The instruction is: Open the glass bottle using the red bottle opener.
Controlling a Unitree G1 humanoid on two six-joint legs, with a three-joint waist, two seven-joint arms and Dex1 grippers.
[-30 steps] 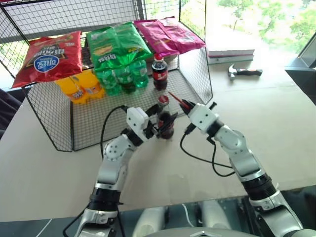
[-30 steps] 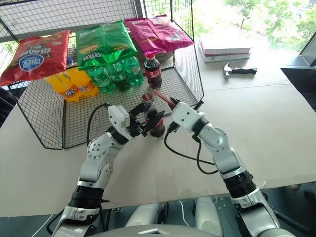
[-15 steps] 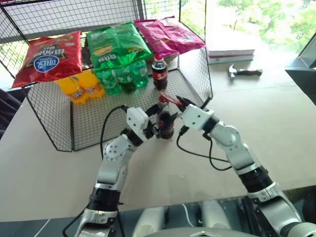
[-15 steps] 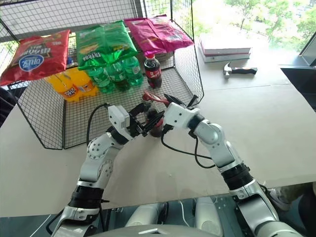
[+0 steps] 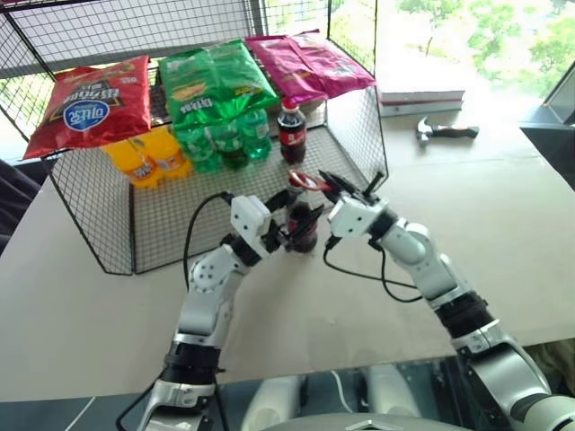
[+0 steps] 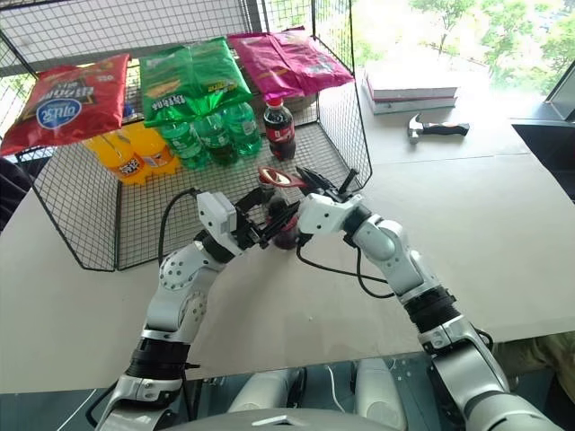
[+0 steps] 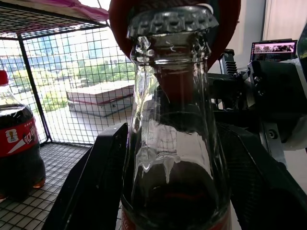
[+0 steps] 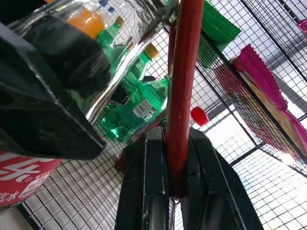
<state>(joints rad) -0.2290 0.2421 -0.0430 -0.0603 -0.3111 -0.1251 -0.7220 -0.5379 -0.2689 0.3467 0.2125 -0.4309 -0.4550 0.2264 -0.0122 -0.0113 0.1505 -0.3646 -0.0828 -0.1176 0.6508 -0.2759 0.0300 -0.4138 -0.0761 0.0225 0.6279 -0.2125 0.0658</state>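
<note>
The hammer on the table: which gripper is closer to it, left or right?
Right. The right gripper, shut on the red bottle opener, is on the hammer's side of the glass bottle. The left gripper grips the bottle from the far side.

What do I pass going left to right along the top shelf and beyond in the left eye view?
Red chip bag → green chip bags → pink chip bags → stacked books → hammer.
</note>
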